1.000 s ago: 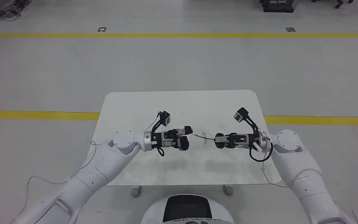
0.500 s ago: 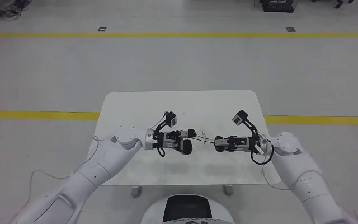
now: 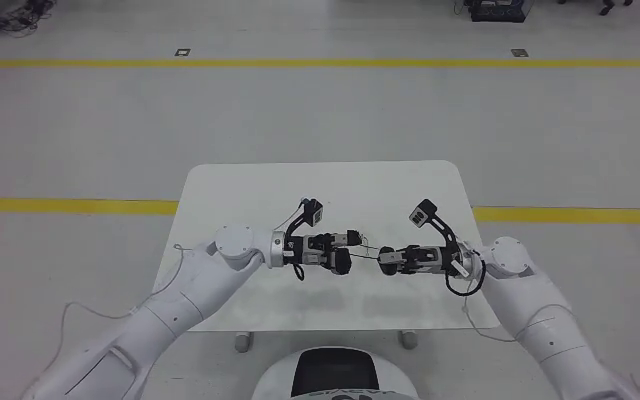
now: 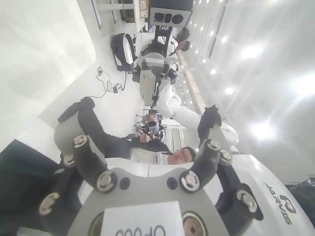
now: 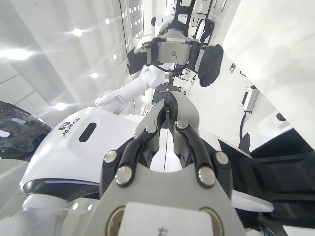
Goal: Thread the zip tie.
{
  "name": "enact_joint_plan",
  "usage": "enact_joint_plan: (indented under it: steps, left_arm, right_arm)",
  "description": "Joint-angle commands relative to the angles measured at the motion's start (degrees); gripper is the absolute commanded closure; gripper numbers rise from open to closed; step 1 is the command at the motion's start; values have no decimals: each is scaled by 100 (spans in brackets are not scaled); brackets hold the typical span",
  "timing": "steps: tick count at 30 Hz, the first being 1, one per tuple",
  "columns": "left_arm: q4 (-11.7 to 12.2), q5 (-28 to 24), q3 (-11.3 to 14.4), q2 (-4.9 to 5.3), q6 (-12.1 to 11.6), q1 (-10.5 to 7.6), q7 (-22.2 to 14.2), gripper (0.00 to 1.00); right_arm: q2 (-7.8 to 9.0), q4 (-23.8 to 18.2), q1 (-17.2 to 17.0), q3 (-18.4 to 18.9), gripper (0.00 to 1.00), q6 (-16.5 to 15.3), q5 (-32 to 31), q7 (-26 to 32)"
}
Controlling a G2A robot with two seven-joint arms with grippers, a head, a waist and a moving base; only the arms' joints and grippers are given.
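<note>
Looking from above, where was the zip tie (image 3: 366, 252)?
— It was a thin dark strand above the white table (image 3: 230, 185), stretched between the two grippers. It could be traced from near the left gripper's fingertips to the right gripper's fingers.
And the left gripper (image 3: 347, 250)?
— Its fingers (image 4: 81, 114) were spread wide in its own wrist view. Whether the strand touched one of them, I could not tell.
The right gripper (image 3: 383, 263)?
— Its fingers (image 5: 183, 110) were pressed together with only a dark slit between them. As far as the top view let me judge, they were pinching the end of the zip tie. The fingers themselves hid the contact.
</note>
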Motion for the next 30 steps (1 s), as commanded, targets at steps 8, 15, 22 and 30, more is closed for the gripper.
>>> enact_joint_plan:
  steps: [8,15,22,30]
  left_arm:
    - [-100,101,20,-10,33,41,200,0]
    - [-193,78,-29,-10,52,96,146,0]
    - [-166,92,-64,-16,58,108,86,0]
    - [-128,70,-94,-34,79,106,39,0]
  right_arm:
    - [-2,-112,-32,-46,100,28,-106,-192]
    - [-3,-167,-38,-56,100,89,-122,-196]
    - [-10,-179,-32,-62,100,63,-82,-169]
    - [-9,-219,-46,-65,100,64,-88,-124]
